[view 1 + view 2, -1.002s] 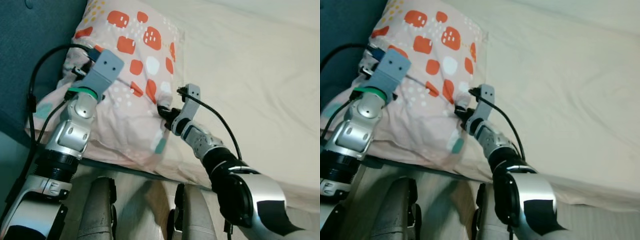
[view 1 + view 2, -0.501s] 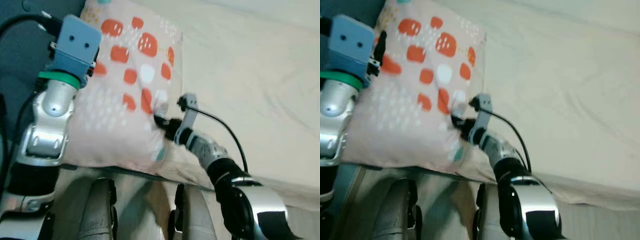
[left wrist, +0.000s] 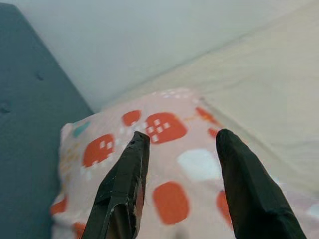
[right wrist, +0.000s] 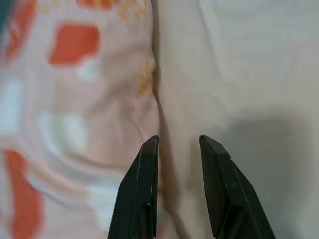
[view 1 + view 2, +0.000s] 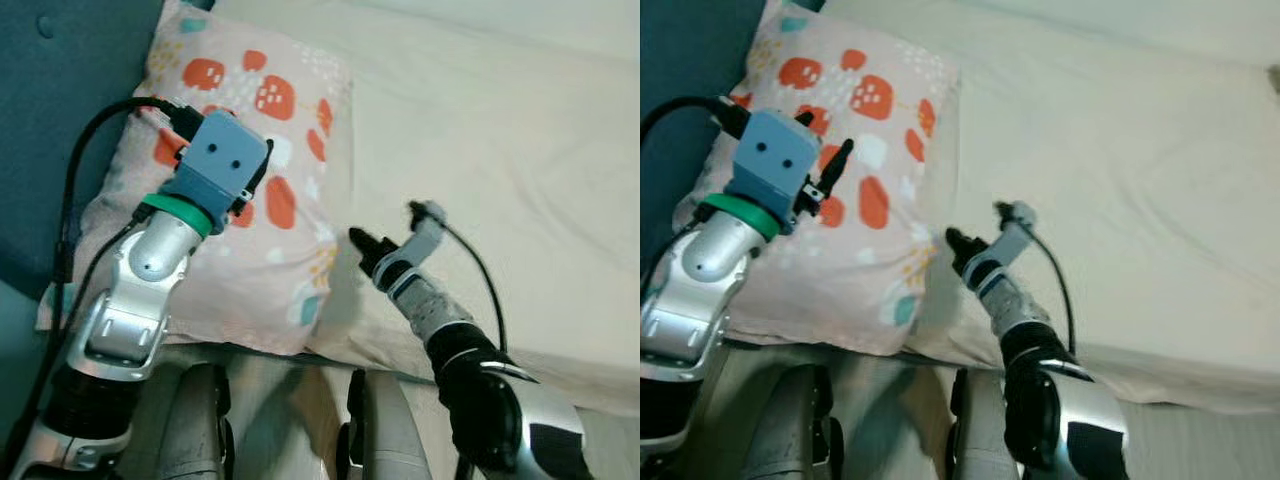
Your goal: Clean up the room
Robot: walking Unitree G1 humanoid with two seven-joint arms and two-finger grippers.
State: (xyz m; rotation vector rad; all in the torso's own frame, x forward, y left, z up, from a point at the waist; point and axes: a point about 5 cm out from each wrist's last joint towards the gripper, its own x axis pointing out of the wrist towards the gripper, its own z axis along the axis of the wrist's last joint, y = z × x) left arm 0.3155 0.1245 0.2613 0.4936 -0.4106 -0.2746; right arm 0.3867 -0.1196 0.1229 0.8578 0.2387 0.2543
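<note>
Found the patterned pillow (image 5: 290,270) lying flat on the cream sheet (image 5: 520,150), with the teal headboard (image 5: 60,100) just beside its far long edge and its near end close to the mattress border. Noted the left gripper (image 3: 183,134) poised above the pillow's middle, over the red blotches, fingers spread wide with nothing between them and apparently clear of the fabric. Noted the right gripper (image 4: 178,140) just off the pillow's sheet-side edge, near its lower corner, fingers parted only narrowly and holding nothing, tips pointed at the seam where pillow meets sheet. Could not tell from the soft, blurred wrist picture whether those tips were touching the cloth. Judged the pillow to be released and roughly in place, so little left to do on it beyond squaring it up. Judged the main risk to lie at that seam: closing or dragging the right fingers there could pinch a fold of pillowcase or sheet and pull the pillow askew, or rumple the sheet beside it. Judged a second risk above the pillow: dropping the wide left fingers could dent or shove it toward the near end, and the cable looping beside the left wrist could catch a corner on the way out.
</note>
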